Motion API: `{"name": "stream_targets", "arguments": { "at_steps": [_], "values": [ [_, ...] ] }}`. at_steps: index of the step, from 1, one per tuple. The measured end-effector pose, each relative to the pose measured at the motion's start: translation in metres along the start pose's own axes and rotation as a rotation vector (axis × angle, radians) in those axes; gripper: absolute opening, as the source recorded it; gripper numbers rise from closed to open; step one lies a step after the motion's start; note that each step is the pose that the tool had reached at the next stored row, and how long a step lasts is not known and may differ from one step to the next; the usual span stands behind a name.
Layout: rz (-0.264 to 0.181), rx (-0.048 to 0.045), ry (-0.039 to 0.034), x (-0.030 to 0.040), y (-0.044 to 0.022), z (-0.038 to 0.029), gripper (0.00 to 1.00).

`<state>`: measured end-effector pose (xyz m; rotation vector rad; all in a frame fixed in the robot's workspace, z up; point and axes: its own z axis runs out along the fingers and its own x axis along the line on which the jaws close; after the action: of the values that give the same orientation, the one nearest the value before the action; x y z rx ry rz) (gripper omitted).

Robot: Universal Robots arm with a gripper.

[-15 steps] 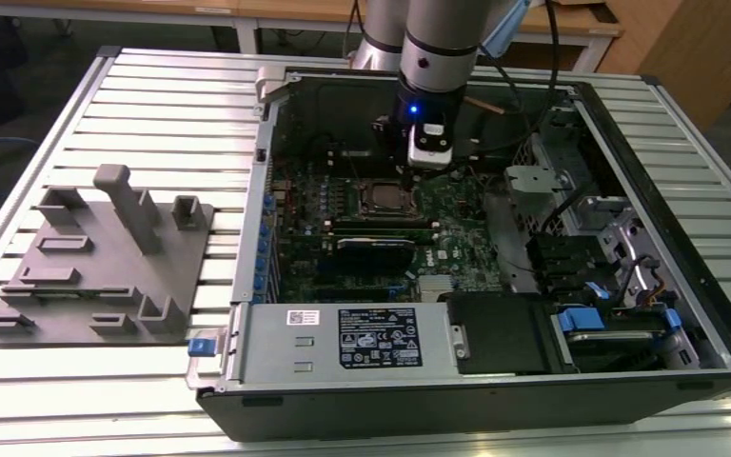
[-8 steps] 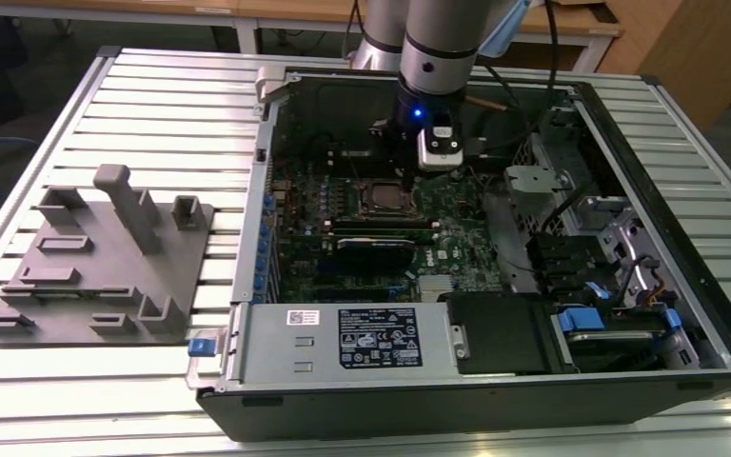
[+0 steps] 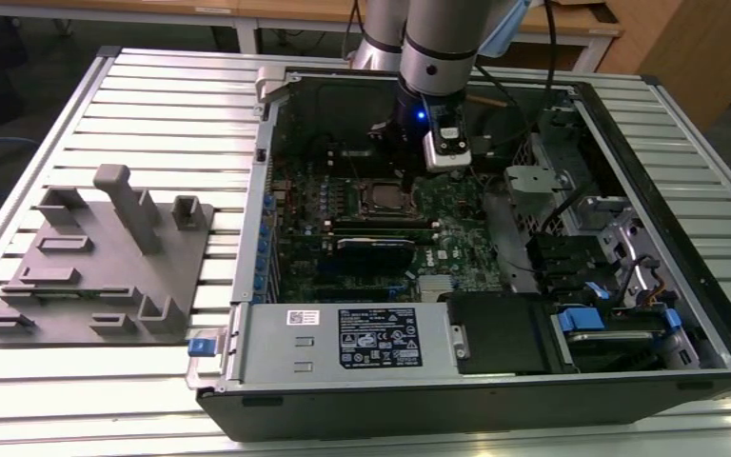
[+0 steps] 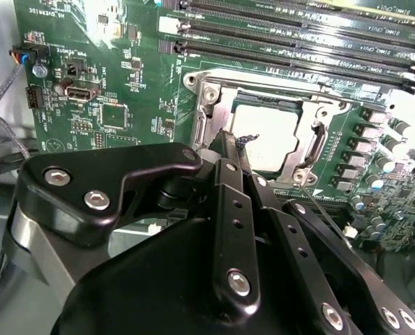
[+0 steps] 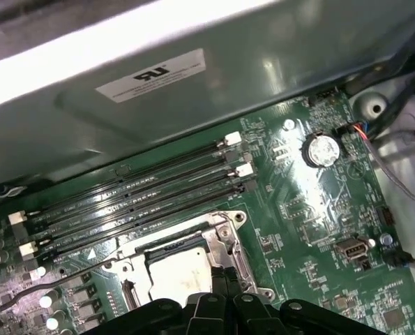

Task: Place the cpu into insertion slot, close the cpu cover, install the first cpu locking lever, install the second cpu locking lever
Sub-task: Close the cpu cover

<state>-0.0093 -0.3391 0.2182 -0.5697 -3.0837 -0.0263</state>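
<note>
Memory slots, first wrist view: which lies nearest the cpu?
The slot running right beside the cpu; the other three lie beyond it, toward the case wall.

We see a slatted metal table (image 3: 149, 114), wooden desks (image 3: 277, 9) behind it, and dark floor (image 3: 49, 57) at the exterior view's left.

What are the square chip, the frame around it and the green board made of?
The cpu: metal top, dull silver-grey, with a soft matte sheen. The cpu cover: apparently stamped metal, brighter grey, glinting along its edges. The green board: likely a rigid laminate under glossy green lacquer.
</note>
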Motion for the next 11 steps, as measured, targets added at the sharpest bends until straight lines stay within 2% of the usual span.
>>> {"name": "stream_targets", "arguments": {
  "at_steps": [3,7,11],
  "values": [
    [0.0,-0.0004,0.0003,0.0,-0.0001,0.0,0.1],
    [-0.017,-0.024,0.0096,-0.0002,0.0,-0.0004,0.1],
    [-0.025,-0.0391,0.0155,-0.0002,0.0001,-0.003,0.1]
  ]
}}
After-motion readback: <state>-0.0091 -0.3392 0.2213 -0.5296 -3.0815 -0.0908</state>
